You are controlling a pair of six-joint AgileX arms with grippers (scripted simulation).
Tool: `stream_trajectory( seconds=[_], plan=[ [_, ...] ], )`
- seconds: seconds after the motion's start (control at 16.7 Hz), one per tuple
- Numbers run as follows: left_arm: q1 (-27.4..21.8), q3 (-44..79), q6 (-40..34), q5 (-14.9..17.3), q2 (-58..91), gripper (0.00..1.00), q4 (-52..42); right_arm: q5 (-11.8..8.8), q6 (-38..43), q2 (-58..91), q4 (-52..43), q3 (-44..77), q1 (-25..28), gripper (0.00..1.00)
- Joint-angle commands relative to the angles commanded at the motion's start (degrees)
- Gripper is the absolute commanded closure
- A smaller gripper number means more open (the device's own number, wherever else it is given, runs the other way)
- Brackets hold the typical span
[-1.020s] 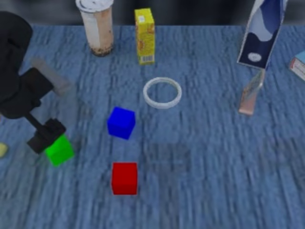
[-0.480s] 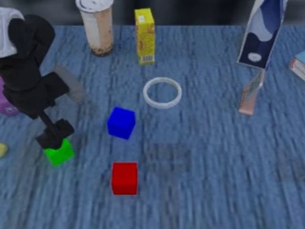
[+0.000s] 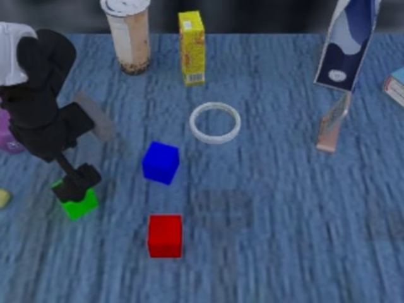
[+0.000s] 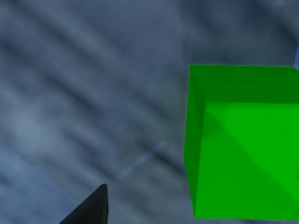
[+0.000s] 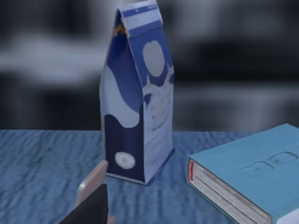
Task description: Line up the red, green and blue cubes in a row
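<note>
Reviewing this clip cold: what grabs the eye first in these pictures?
The black left gripper stands out at the table's left side, poised right over the green cube, which also fills much of the left wrist view. Next come the blue cube near the middle and the red cube in front of it, both untouched. A white ring lies behind the blue cube, apart from it.
</note>
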Motion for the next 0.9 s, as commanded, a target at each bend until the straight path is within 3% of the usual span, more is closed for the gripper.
stream_trajectory(
  seconds=[0.36,0.66,0.9],
  plan=[
    [0.0,-6.1,0.0,0.0,5.8,0.0,12.0,0.0,0.0,0.0,0.0,0.0,0.0,0.0],
    [-0.1,-6.5,0.0,0.0,6.2,0.0,12.8,0.0,0.0,0.0,0.0,0.0,0.0,0.0],
    [-0.1,-6.5,0.0,0.0,6.2,0.3,12.8,0.0,0.0,0.0,0.0,0.0,0.0,0.0]
  ],
)
